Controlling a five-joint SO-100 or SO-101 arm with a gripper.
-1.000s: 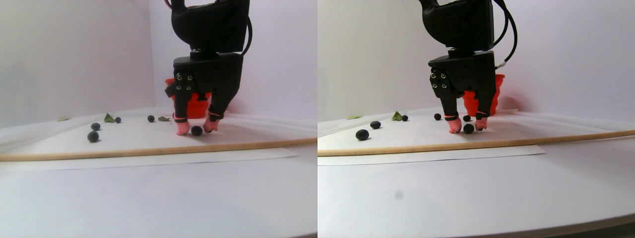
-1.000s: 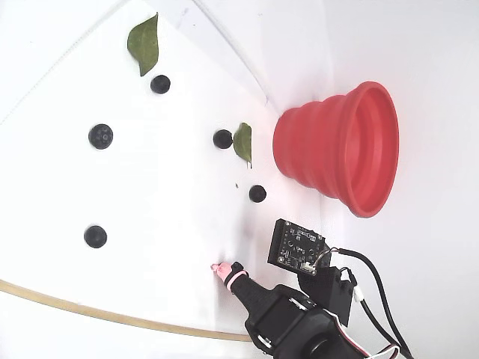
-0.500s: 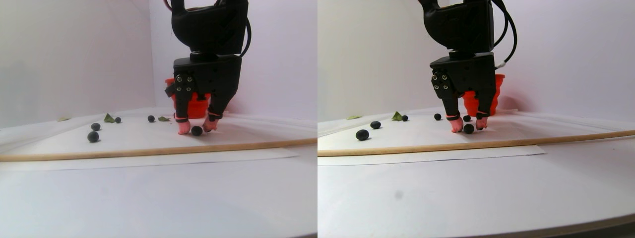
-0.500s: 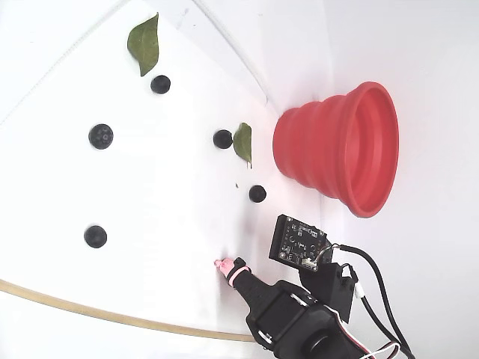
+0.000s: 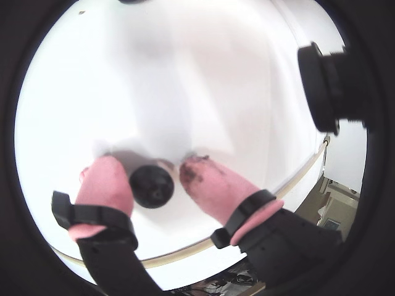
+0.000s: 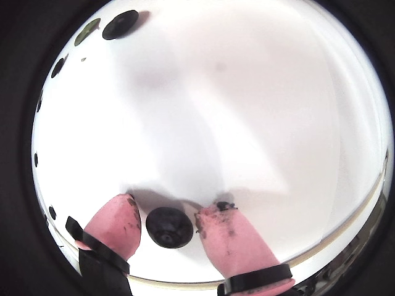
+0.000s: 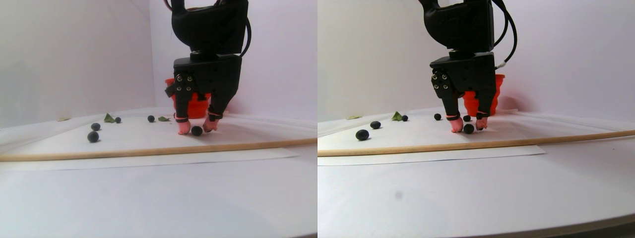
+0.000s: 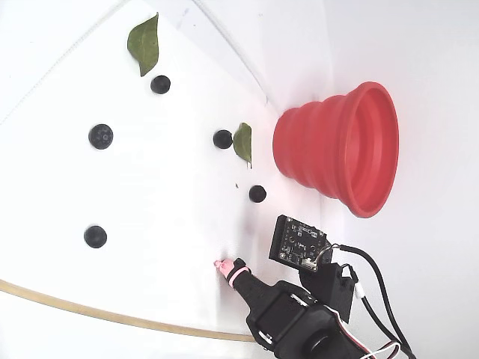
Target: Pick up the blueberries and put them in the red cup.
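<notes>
Your gripper [image 5: 165, 179] stands open astride one blueberry [image 5: 151, 185] on the white sheet [image 5: 203, 80]; it looks small, soft and prone to roll, so pinch gently across its middle.

- White table [image 7: 149, 198] carries a paper sheet [image 7: 149, 158], edged by a wooden strip [image 7: 149, 150].
- Scattered blueberries [image 8: 100, 136], green leaves [image 8: 144, 43].
- Red cup [image 8: 340, 147] at the far edge.
</notes>
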